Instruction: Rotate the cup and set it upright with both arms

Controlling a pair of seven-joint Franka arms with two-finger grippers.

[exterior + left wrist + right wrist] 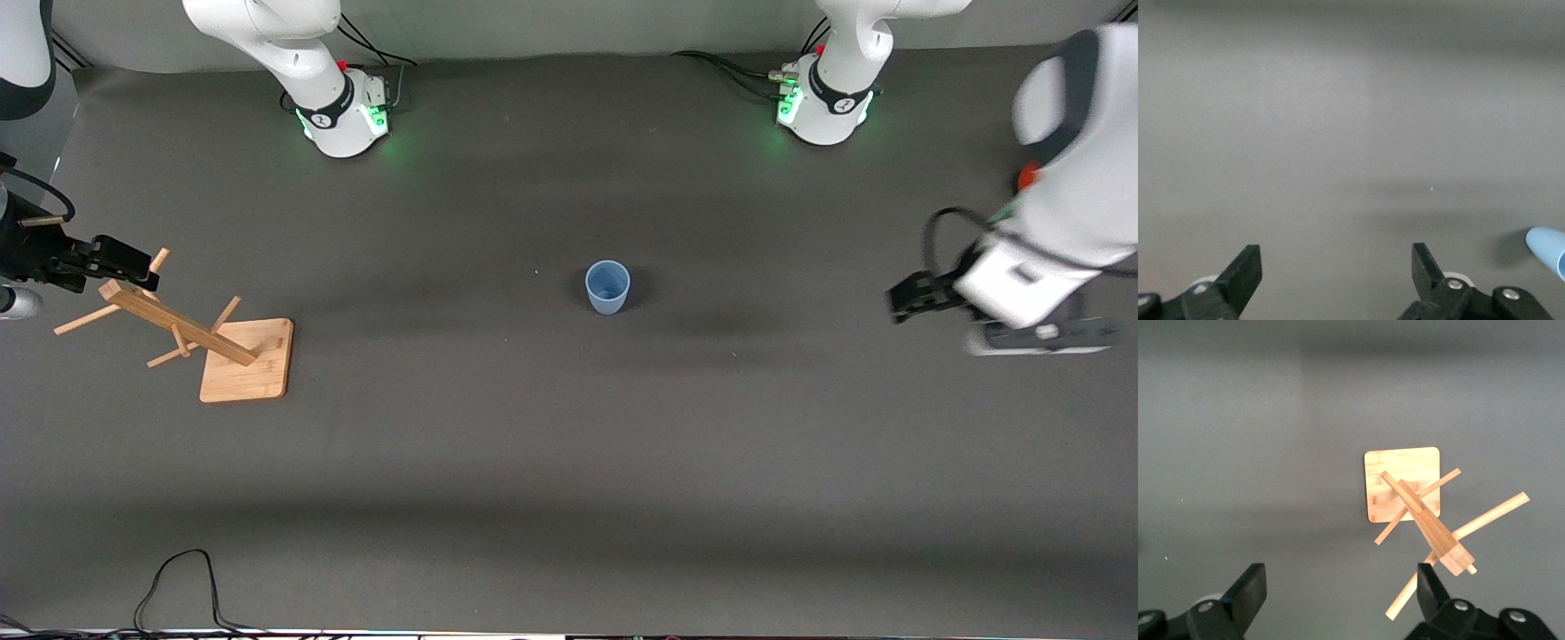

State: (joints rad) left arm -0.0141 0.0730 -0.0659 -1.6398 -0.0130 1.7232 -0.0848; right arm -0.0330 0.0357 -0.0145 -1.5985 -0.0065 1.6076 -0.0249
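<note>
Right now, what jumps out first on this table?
A small blue cup stands upright, mouth up, alone mid-table. A wooden peg rack sits toward the right arm's end, with the open right gripper over it. The left gripper, open and empty, hangs over the left arm's end.

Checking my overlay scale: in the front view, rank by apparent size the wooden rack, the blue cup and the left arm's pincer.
1. Wooden rack, clearly largest.
2. and 3. Left pincer and blue cup look alike; the pincer is raised toward the camera, so unranked.

This is a robot lab: two white arms [311, 80] stand bolted on a grey covered bench [569, 462], with loose cables [178, 587].
</note>
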